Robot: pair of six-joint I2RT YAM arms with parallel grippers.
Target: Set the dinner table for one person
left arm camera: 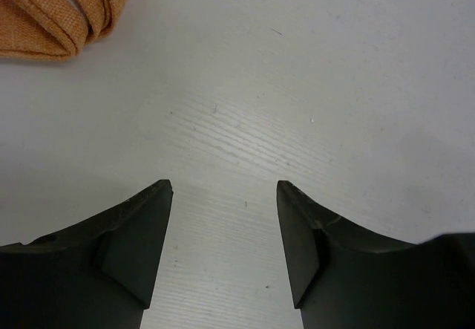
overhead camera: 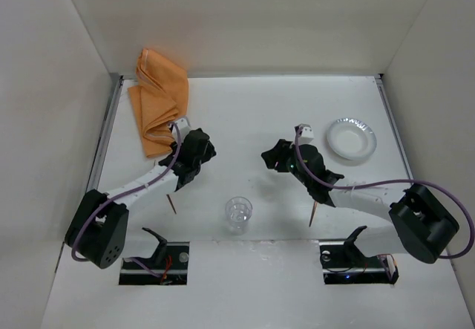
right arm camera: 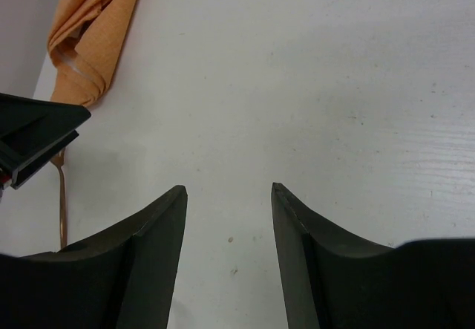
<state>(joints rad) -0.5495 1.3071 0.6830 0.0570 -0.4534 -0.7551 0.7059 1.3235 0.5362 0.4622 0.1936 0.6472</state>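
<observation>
The dinner table [overhead camera: 245,113] is a large, flat white tabletop lying level, its surface faintly grained and lightly specked. Thin metal rails [overhead camera: 106,132] run along its two sides. The orange cloth [overhead camera: 157,110] lies at its far-left corner.

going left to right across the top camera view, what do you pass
orange cloth → left gripper → clear cup → right gripper → plate
</observation>
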